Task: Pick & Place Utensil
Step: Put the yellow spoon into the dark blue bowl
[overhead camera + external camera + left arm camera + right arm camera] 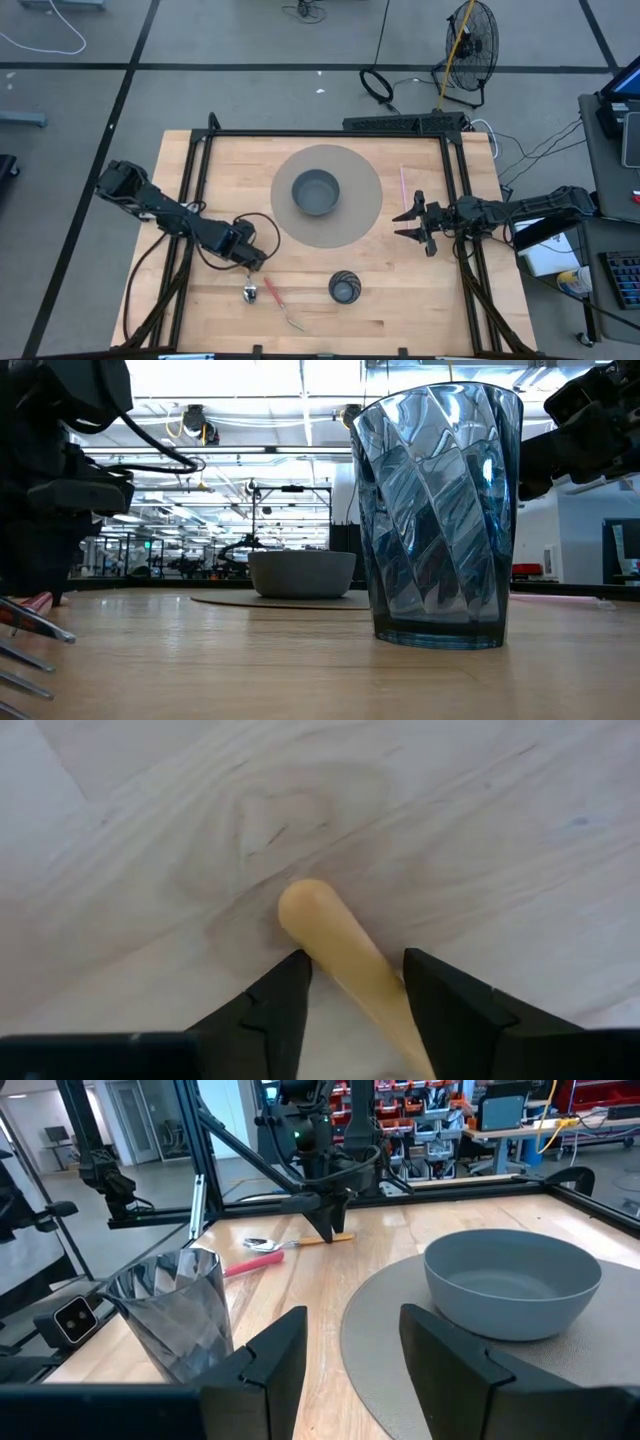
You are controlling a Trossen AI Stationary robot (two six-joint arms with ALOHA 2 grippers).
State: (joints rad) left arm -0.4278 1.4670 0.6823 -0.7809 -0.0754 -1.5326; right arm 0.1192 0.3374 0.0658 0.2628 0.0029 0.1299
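I read no labels; my left pincer [355, 985] straddles a smooth rounded wooden handle [335, 940] on the pale-grained bench [480, 830], fingers narrowly apart. Right pincer [412, 222] gapes wide, right of frame.

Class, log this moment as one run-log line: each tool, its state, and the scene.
left tool: open, straddling wooden handle | right tool: open, waiting beside mat | bowl on mat | cup upright

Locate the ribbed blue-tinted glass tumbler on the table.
In the high view, the ribbed blue-tinted glass tumbler stands near the table's front edge, in front of the round grey placemat and right of the utensils.
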